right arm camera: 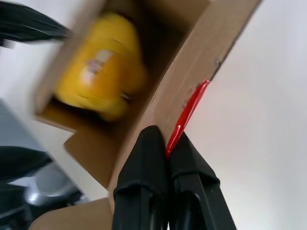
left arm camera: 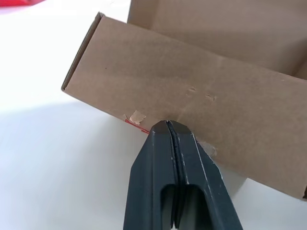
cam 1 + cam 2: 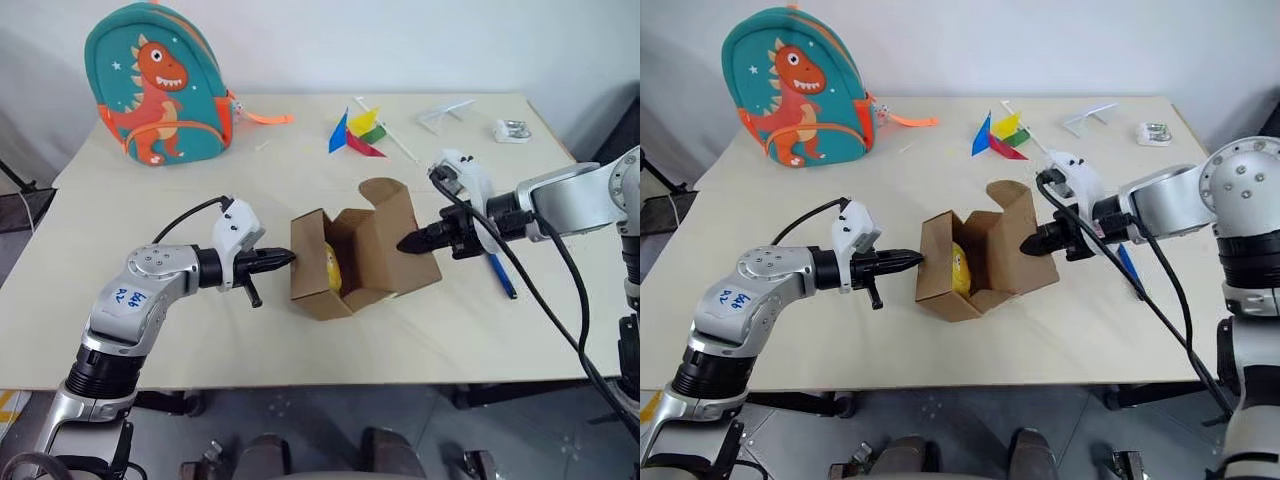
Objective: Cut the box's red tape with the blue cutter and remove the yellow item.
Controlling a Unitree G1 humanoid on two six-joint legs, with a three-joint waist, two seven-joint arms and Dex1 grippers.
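One box (image 3: pixel 352 262), one yellow item (image 3: pixel 330 266)

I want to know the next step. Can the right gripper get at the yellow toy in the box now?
Probably yes. The box stands open, nothing covers the yellow toy, and the shut right gripper is at the raised flap; it must open first.

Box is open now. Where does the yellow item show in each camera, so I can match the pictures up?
Left eye view: yellow item inside the open box, mid-table.
Right eye view: same spot, inside the box.
Left wrist view: not in it; the box's outer wall hides it.
Right wrist view: blurred yellow shape inside the box.
Shared landmark: the box.
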